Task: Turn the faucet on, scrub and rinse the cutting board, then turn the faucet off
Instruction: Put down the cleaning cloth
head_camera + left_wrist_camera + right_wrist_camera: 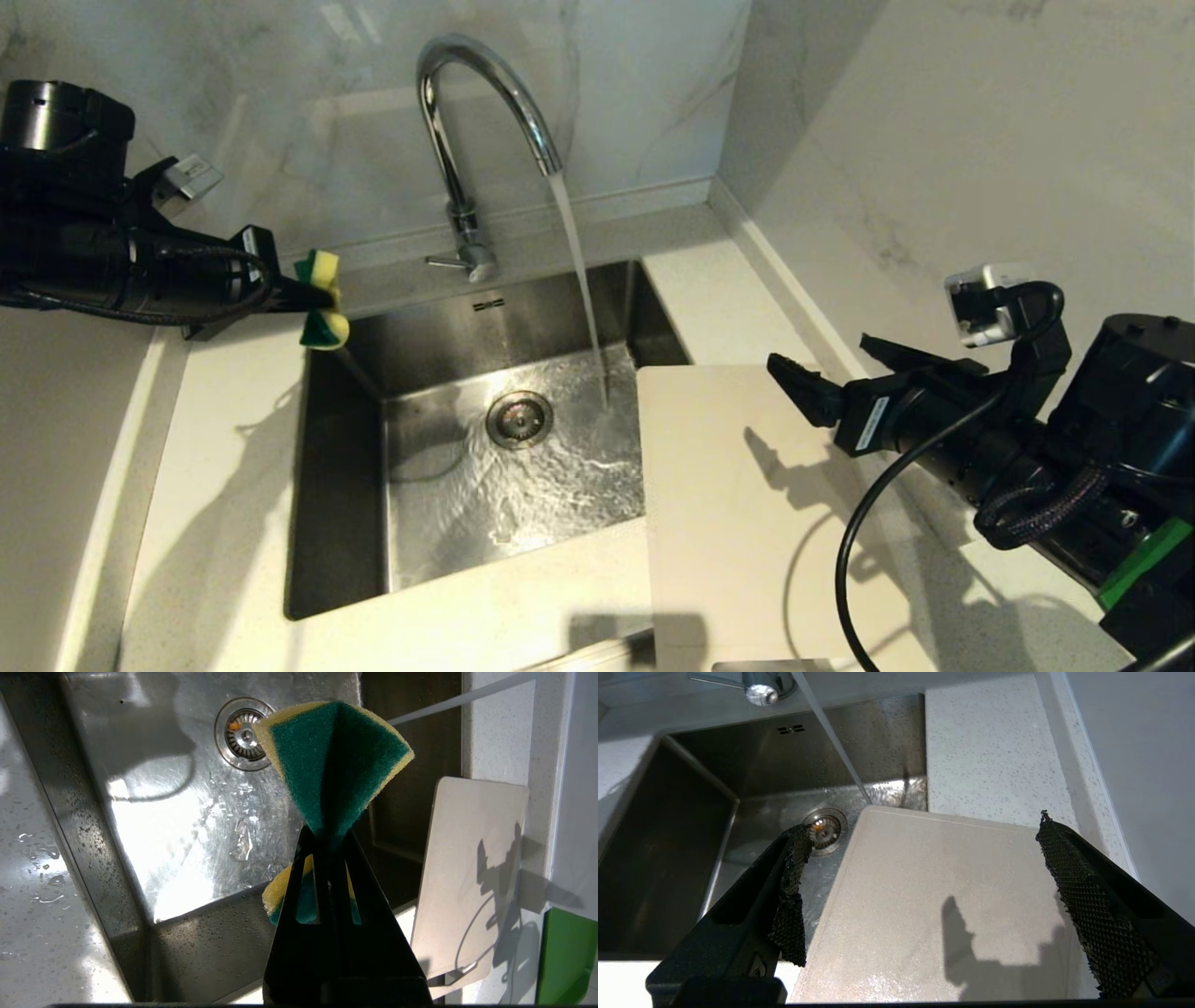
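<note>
Now L tool [308, 297] pinching sponge [322, 301] by sink; R tool [822, 369] spread above cutting board [747, 523].

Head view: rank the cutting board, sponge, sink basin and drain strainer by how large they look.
1. Sink basin
2. Cutting board, partly cut off by the frame
3. Sponge, partly hidden in the left gripper
4. Drain strainer, close to the sponge in apparent size

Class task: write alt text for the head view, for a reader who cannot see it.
Water runs from the chrome gooseneck faucet into a steel sink. A cream cutting board lies on the counter right of the sink, its edge overhanging the basin. The left gripper holds a yellow-green sponge pinched above the sink's far left corner; the right gripper hangs open above the board.
</note>
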Motion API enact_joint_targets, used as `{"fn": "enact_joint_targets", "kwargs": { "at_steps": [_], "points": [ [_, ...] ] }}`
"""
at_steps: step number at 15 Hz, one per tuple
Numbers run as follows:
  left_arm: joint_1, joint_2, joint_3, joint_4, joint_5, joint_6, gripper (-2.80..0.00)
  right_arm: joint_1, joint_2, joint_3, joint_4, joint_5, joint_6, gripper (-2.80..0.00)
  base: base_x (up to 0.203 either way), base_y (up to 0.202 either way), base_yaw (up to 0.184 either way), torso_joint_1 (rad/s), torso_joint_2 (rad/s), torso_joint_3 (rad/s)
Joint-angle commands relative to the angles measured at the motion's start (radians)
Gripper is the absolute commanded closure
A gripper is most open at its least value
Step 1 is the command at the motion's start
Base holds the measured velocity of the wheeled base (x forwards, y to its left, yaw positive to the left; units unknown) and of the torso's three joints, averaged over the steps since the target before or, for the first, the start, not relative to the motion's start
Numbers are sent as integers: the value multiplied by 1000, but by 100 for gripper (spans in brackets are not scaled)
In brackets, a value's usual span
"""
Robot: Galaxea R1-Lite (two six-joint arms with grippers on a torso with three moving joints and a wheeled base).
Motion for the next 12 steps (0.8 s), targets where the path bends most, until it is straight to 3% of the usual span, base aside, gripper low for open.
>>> {"fn": "enact_joint_targets", "kwargs": {
  "at_steps": [1, 9, 12],
  "points": [
    [0, -5, 3, 3, -1, -4, 0, 0, -3, 4, -6, -15, 1, -280, 0, 0, 0, 0, 0, 0],
    [0, -12, 4, 4, -1, -4, 0, 0, -3, 8, -32, -49, 2, -280, 0, 0, 0, 0, 0, 0],
    [0, -11, 3, 4, -2, -4, 0, 0, 2, 2, -30, -124, 1, -280, 0, 0, 0, 0, 0, 0]
  ]
}}
